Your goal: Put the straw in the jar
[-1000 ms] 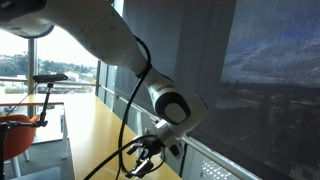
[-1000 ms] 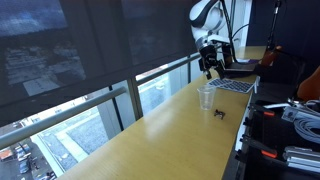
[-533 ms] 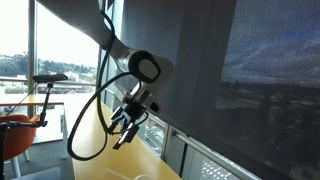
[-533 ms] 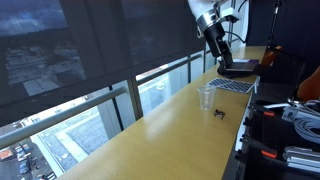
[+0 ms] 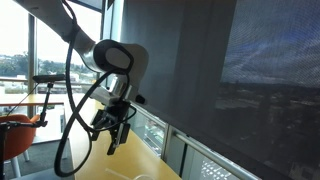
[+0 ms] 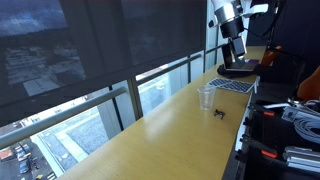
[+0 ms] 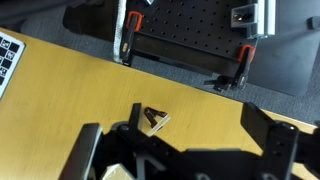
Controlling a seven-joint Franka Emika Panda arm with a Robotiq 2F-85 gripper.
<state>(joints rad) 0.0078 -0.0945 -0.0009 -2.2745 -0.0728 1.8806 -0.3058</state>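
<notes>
A clear plastic jar [image 6: 205, 97] stands upright on the long wooden table [image 6: 150, 135]. A small dark object [image 6: 220, 112] lies just beside it. In the wrist view this is a short pale straw piece with a black clip [image 7: 156, 121] lying flat on the wood. My gripper [image 6: 239, 52] hangs high over the table, near the jar. It also shows in an exterior view [image 5: 114, 137]. In the wrist view its fingers [image 7: 178, 150] are spread wide with nothing between them, above the straw piece.
A black-and-white checkerboard sheet [image 6: 234, 86] lies on the table past the jar; part of it shows in the wrist view [image 7: 6, 62]. A black perforated board with red-handled clamps [image 7: 190, 40] sits at the table edge. Dark window blinds and a railing run along one side.
My arm has swung away from the blinds and risen. The jar and straw piece have not moved. The gripper stays open.
</notes>
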